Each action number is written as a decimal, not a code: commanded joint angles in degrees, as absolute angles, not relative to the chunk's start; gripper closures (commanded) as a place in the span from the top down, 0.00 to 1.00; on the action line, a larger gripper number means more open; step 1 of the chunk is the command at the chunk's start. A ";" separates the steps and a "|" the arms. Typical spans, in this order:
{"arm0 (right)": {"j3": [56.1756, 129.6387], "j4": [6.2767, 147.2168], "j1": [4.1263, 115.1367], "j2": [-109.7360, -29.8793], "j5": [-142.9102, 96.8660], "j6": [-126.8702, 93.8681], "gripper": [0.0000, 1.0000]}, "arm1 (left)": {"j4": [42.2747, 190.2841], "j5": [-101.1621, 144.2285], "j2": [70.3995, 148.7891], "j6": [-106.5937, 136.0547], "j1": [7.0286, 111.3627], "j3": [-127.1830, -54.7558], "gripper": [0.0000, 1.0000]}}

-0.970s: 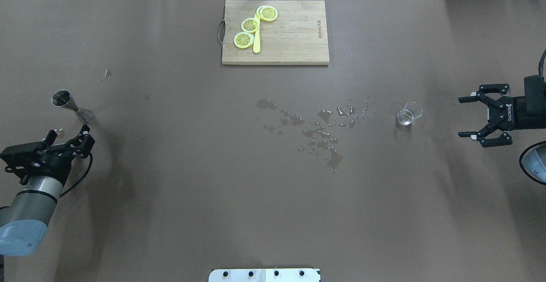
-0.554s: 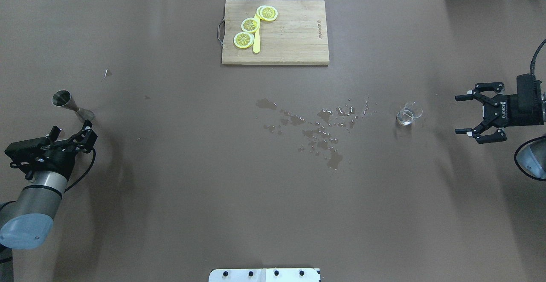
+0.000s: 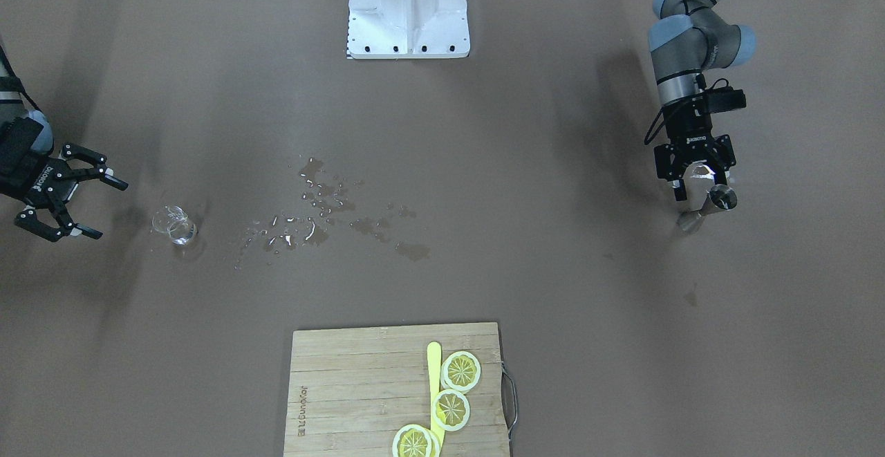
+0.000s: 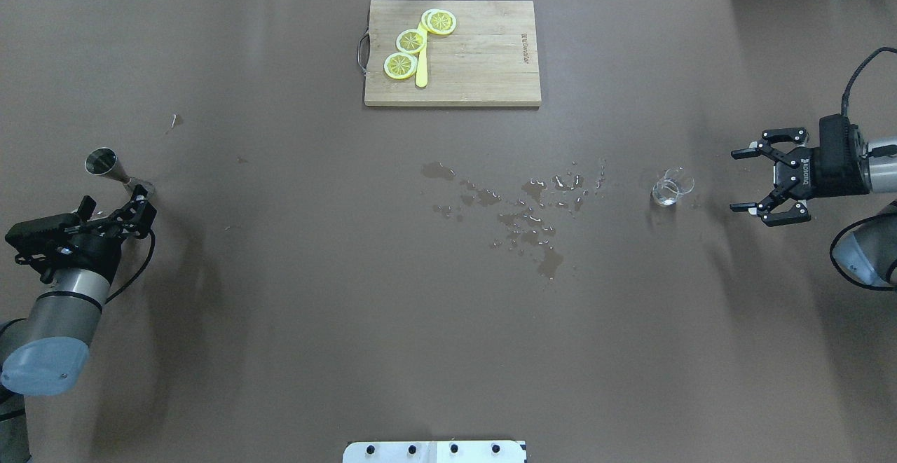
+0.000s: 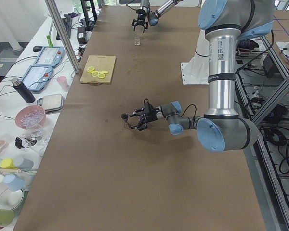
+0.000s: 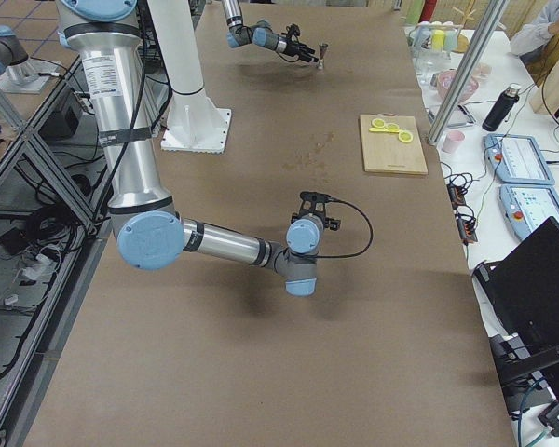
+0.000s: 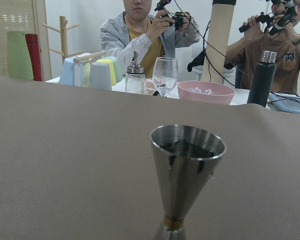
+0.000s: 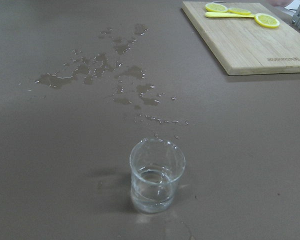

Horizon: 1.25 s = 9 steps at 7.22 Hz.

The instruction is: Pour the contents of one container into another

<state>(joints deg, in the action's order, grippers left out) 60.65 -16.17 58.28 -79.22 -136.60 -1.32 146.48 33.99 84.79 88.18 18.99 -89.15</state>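
Fingers (image 4: 744,150) spread on right gripper (image 4: 736,180) near glass (image 4: 671,188), on left gripper (image 4: 140,211) far from it; grip jigger (image 7: 187,170) waist squarely.

Jigger (image 7: 187,167) base cropped (bottom edge); contents unclear.

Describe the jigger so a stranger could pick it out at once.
On the brown table, go to the end where the left gripper hangs. Just in front of it stands the jigger, a small steel cup pinched at the waist, unlike the clear glass at the opposite end.
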 commanded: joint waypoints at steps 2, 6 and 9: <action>58.99 -13.97 56.43 -76.21 -136.84 -1.14 0.99 | 146.43 35.24 85.69 88.07 20.39 -88.34 0.91; 57.92 -13.97 54.32 -75.94 -137.02 -1.23 0.98 | 146.16 37.17 88.15 87.98 22.06 -85.87 0.87; 56.34 -13.89 53.70 -74.53 -137.02 -1.14 0.98 | 146.34 37.44 88.50 83.06 23.55 -85.87 0.83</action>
